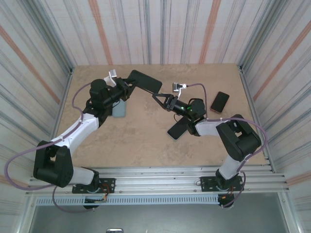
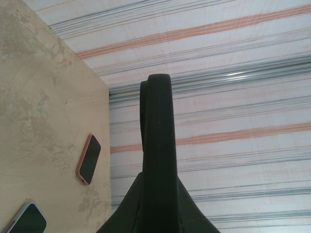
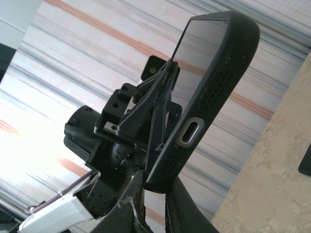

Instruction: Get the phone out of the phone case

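Left tool [image 1: 127, 86] clenched on the black phone case [image 1: 146, 81], holding it in the air above the tabletop [image 1: 141, 145]. Right tool [image 1: 161, 98] pinches the case's near corner. Phone [image 3: 194, 58] sits fully seated inside. Step: two-handed grip set, peel not begun. Next: right peels the corner off the phone while left holds firm.
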Action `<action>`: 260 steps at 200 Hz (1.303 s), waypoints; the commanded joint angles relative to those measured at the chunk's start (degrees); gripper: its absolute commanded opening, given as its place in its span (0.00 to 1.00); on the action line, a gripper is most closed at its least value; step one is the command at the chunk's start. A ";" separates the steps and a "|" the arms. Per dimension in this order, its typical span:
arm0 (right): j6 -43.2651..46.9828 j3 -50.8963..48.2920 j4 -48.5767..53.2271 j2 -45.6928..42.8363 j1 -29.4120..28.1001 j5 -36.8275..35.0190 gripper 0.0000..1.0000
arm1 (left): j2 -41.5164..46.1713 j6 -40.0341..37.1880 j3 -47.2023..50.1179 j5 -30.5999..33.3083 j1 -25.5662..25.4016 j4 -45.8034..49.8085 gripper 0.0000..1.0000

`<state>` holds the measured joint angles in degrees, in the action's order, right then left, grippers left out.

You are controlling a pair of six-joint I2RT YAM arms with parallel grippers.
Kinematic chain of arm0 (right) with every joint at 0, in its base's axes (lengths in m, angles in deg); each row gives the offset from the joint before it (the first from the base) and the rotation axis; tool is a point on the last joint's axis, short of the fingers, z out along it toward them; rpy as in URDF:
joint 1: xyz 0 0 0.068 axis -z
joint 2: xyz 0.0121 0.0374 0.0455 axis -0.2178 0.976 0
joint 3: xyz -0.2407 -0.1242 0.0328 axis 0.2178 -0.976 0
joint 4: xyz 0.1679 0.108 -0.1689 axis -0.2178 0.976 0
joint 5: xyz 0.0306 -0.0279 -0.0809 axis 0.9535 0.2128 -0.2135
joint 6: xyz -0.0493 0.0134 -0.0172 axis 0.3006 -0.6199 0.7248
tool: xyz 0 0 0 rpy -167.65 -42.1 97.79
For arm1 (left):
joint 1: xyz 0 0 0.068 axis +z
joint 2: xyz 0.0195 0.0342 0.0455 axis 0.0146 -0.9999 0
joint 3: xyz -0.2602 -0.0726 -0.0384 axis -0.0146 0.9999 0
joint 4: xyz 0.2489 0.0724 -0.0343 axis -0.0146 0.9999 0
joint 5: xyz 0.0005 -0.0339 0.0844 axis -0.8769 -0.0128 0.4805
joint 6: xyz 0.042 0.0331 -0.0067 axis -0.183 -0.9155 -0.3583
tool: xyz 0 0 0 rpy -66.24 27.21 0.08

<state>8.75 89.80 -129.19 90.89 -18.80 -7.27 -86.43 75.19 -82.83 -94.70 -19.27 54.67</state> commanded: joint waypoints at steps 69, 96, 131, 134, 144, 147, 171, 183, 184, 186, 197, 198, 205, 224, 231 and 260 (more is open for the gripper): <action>8.02 1.56 9.52 3.58 0.97 0.93 0.07 | 2.72 4.54 -4.43 -4.16 -2.30 -6.63 0.00; 14.11 1.82 15.51 1.52 0.71 1.56 0.08 | 2.84 4.68 -3.83 -3.42 -2.28 -7.14 0.00; 17.61 1.75 20.44 -0.55 1.21 1.15 0.08 | 1.86 5.29 -4.06 -4.00 -2.39 -8.59 0.00; 17.54 1.79 20.43 -0.56 1.23 1.19 0.08 | 1.86 5.09 -4.07 -4.05 -2.35 -8.29 0.00; 17.53 1.92 20.38 -0.78 1.40 1.36 0.08 | 1.86 4.58 -4.07 -3.88 -2.35 -7.86 0.00; 17.54 1.96 20.42 -0.98 1.40 1.46 0.08 | 1.86 4.55 -3.94 -3.86 -2.32 -7.85 0.00; 18.30 2.10 22.56 -2.28 1.60 1.30 0.08 | 1.32 4.66 -3.97 -4.23 -2.39 -8.40 0.00; 18.57 2.10 23.93 -2.57 1.92 1.29 0.08 | 1.12 4.94 -3.89 -4.31 -2.39 -8.93 0.00; 18.58 2.10 23.98 -2.61 1.97 1.34 0.08 | 1.09 4.97 -3.89 -4.31 -2.39 -8.96 0.00; 18.59 2.05 23.99 -2.58 2.01 1.41 0.08 | 1.08 4.98 -3.92 -4.32 -2.39 -8.99 0.00; 18.21 1.80 22.91 -2.63 2.24 1.91 0.08 | 1.07 4.54 -4.24 -4.65 -2.39 -8.63 0.00; 18.18 1.77 22.72 -2.65 2.22 1.95 0.08 | 1.07 4.50 -4.29 -4.66 -2.39 -8.59 0.00; 17.98 1.57 21.61 -2.87 2.28 2.24 0.09 | 1.11 3.94 -4.46 -4.84 -2.31 -7.86 0.00; 18.10 1.05 19.76 -3.87 2.59 3.31 0.11 | 1.18 2.10 -4.52 -4.94 -1.98 -5.93 0.00; 18.62 0.83 20.02 -4.45 2.84 3.72 0.12 | 1.16 1.46 -4.57 -5.01 -1.73 -5.39 0.00; 21.71 -0.64 20.62 -6.67 4.91 7.47 0.22 | 1.06 -3.89 -6.44 -7.22 -0.38 -0.70 0.00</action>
<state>26.30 90.48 -107.93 87.39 -15.76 -3.62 -86.48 76.67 -85.22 -98.99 -20.96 52.44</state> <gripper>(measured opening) 0.192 0.129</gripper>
